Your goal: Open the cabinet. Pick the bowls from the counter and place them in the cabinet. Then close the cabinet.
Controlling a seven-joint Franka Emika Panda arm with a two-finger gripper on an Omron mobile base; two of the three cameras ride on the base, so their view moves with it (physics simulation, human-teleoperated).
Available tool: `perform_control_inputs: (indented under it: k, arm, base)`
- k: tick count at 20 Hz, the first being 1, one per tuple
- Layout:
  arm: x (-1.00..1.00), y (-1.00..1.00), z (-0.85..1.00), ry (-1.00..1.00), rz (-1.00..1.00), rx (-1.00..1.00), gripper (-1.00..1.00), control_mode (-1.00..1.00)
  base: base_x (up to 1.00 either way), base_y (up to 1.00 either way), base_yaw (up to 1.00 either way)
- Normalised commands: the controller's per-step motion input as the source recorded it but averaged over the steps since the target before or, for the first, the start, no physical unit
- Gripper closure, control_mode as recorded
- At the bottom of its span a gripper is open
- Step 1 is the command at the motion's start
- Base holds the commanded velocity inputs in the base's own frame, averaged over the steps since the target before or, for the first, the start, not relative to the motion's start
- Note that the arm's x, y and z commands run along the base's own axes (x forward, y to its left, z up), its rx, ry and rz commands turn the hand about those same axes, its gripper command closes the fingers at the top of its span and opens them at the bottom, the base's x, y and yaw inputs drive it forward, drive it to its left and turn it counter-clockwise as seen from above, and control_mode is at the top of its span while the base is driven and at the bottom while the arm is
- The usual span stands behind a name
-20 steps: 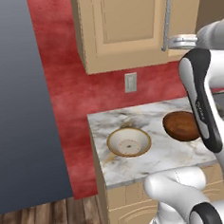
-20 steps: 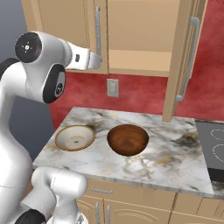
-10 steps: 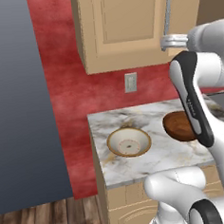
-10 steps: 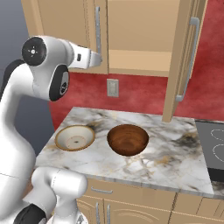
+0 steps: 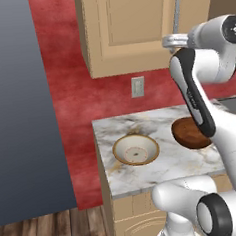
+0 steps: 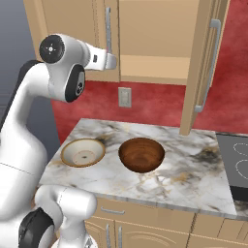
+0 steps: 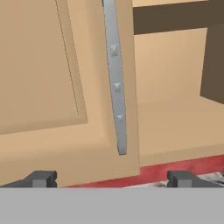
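The cabinet (image 6: 155, 43) hangs over the counter (image 6: 193, 169); its right door (image 6: 201, 63) stands swung open and its left door (image 7: 43, 78) is closed. My gripper (image 7: 111, 178) is open and empty, close to the lower end of the left door's silver bar handle (image 7: 116, 87). It is high above the counter in the base views, gripper (image 5: 167, 41) and gripper (image 6: 114, 61). The cream-white bowl (image 6: 83, 152) and the dark reddish-brown bowl (image 6: 141, 154) sit side by side on the marble. From the left they appear as cream bowl (image 5: 135, 148) and brown bowl (image 5: 190, 133).
A wall outlet (image 6: 124, 97) sits on the red wall below the cabinet. A black stove top (image 6: 237, 164) borders the counter on the right. A tall grey panel (image 5: 19, 107) stands to the counter's left. Base drawers (image 6: 145, 220) lie under the slab.
My arm has swung and the hand has shifted a little to the left along the closed left door. The jaws stay open. Neither bowl has moved.
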Motion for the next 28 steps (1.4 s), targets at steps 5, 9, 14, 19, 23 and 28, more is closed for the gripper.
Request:
perform_control_inputs:
  k: [5, 9, 14, 19, 23, 28]
  arm:
    - [0.48, -0.11, 0.0, 0.01, 0.0, 0.0, -1.0, -1.0]
    - [0.44, -0.09, 0.0, 0.0, 0.0, 0.0, -1.0, -1.0]
    - [0.36, -0.01, 0.0, 0.0, 0.0, 0.0, -1.0, -1.0]
    - [0.31, 0.0, 0.0, 0.0, 0.01, 0.0, -1.0, -1.0]
    - [0.26, -0.01, -0.03, 0.0, 0.02, 0.0, -1.0, -1.0]
    - [0.23, 0.0, -0.02, 0.0, 0.03, 0.01, -1.0, -1.0]
  base:
    - [0.0, 0.0, 0.0]
    - [0.0, 0.0, 0.0]
    - [0.0, 0.0, 0.0]
    - [0.0, 0.0, 0.0]
    - [0.0, 0.0, 0.0]
    - [0.0, 0.0, 0.0]
